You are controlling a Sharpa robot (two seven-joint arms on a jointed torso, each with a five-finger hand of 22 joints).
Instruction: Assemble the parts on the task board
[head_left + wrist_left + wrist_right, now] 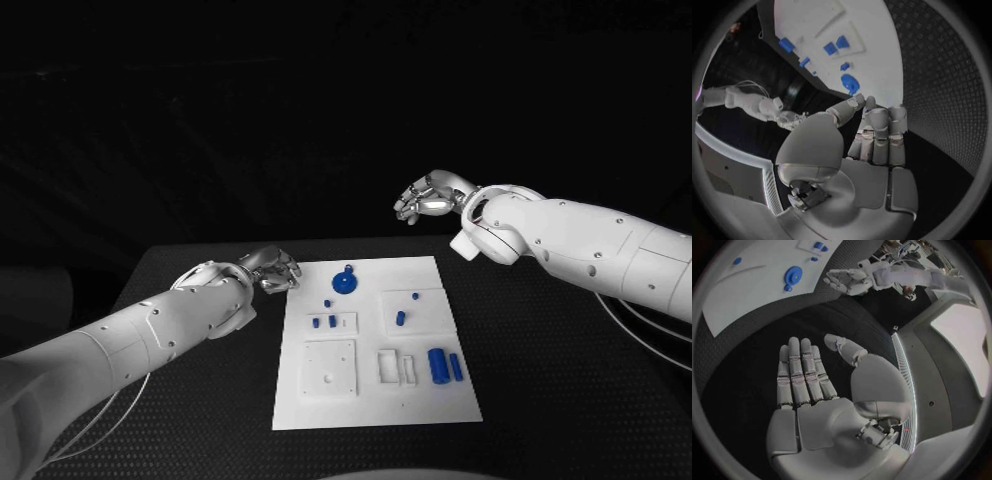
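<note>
task board: I see it flat mid-desk, between both arms.
parts: blue pieces spread over the board, each apart in its own spot, none lifted; I judge assembly not begun.
left hand: just beside the board's far-left corner, fingers loosely together, holding nothing.
right hand: raised beyond the far edge, flat, fingers extended, empty.
desk: black, carries the board.

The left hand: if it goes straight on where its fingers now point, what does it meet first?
Probably the near edge of the task board, and just past it the round blue part. The left hand is open, fingers aimed there over bare table. Its height above the table is unclear.
</note>
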